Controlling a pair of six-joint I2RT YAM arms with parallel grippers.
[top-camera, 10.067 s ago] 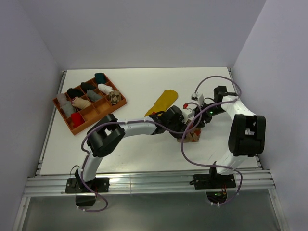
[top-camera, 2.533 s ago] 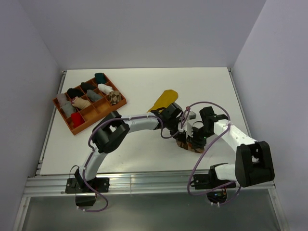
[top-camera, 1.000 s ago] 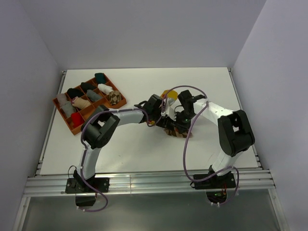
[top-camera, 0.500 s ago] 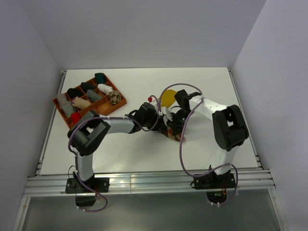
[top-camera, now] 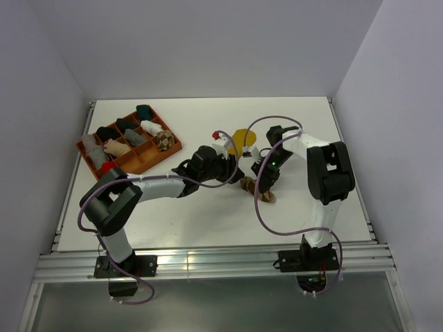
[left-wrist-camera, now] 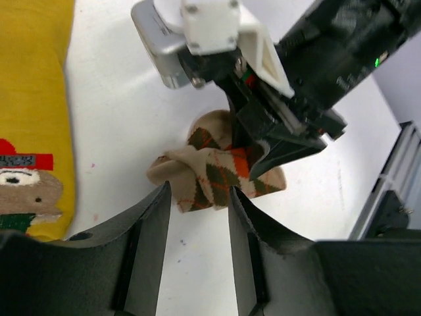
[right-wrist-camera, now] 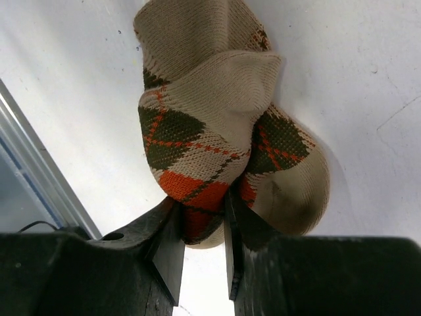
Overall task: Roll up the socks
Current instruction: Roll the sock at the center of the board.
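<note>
Here, right claw point(right-wrist-camera: 200, 217): clamped on an orange fold at the lower edge of the bundled orange, brown and cream argyle knit sock point(right-wrist-camera: 210, 118).
Left claw point(left-wrist-camera: 196, 194): fingers apart with nothing gripped between them; the tips stop just short of the argyle sock and face the right claw from the other side.
Argyle sock: loosely bunched, a cream end folded over the diamond pattern, on the white surface point(top-camera: 208, 221) near its middle, between the two claws.
Mustard yellow flat knit sock point(top-camera: 243, 138): lying flat on the surface just beyond the claws, with a cartoon face in a red hat, apart from the argyle sock.
Orange-brown compartment tray point(top-camera: 163, 158): at the far left of the surface, well apart, holding small rolled bundles in black, grey, white, teal and red.
</note>
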